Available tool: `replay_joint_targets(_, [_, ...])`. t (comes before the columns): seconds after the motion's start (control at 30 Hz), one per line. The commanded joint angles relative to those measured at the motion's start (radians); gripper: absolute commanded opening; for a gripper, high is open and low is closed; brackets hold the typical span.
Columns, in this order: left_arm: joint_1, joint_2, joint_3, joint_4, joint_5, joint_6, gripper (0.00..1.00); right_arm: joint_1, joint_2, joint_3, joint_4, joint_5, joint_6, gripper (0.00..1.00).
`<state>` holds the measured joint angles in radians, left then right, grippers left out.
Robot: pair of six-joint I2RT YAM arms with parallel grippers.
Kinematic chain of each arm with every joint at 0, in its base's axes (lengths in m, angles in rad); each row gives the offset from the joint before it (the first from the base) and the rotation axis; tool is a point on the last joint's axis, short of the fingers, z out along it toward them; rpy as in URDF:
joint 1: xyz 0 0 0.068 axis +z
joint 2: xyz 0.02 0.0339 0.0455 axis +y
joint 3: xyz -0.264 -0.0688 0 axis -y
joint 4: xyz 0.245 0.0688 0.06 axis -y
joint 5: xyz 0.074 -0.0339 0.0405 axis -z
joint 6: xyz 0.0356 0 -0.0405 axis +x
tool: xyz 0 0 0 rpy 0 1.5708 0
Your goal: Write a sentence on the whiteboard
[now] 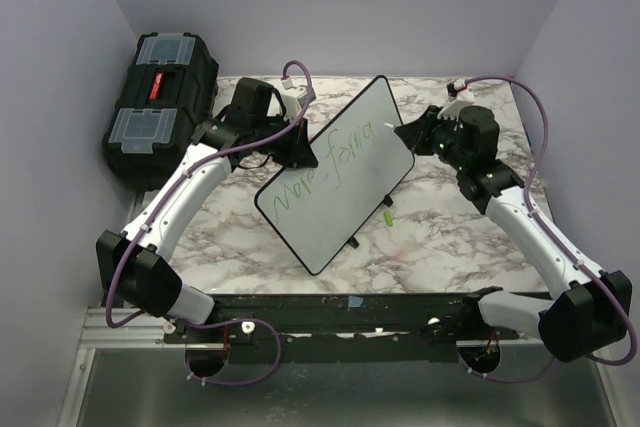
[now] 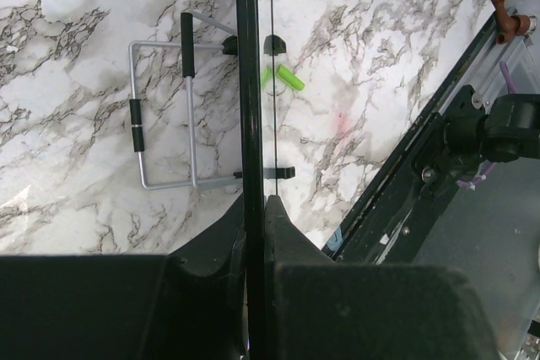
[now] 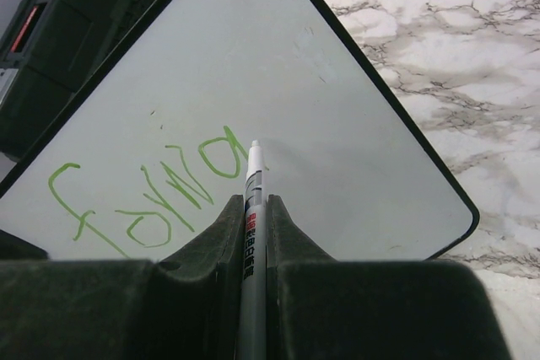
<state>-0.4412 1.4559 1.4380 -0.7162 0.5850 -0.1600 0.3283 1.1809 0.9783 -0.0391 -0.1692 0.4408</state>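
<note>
Top view shows the whole table (image 1: 450,237). At the far left sits a black toolbox (image 1: 160,97). Next comes the left claw (image 1: 298,147). It is shut tight on the left edge of the board (image 1: 345,202). The board is in the middle of the table, between the two claws. Its long way goes from near left to far right, and its white face tips up toward the camera. Green words (image 1: 330,172) run along that long way in one line. The right claw (image 1: 405,132) is at the board's far right side. A small green cap (image 1: 387,217) lies on the table just beside the board's near right edge.

The left wrist view sees the board from the side, so it is only a thin black line going up the picture. The claw's two fingers (image 2: 285,238) press on it from both sides. This view also shows a wire stand (image 2: 191,124) on the table at the board's back side. The top view hides most of it.

The right wrist view shows more than the top view can. The right claw is closed on a pen (image 3: 253,166). The pen points at the board, with its tip right by the last green letter. I cannot tell if the tip touches the board.
</note>
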Motion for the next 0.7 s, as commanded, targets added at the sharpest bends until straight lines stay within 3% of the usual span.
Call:
replay_joint_targets(0.0, [-0.033, 0.021, -0.037, -0.022, -0.041, 0.106, 0.0, 0.008, 0.032, 0.053, 0.029, -0.003, -0.001, 0.01])
replay_joint_targets(0.67, [-0.037, 0.016, -0.039, -0.025, -0.045, 0.108, 0.0, 0.009, 0.127, 0.086, 0.097, -0.055, 0.029, 0.01])
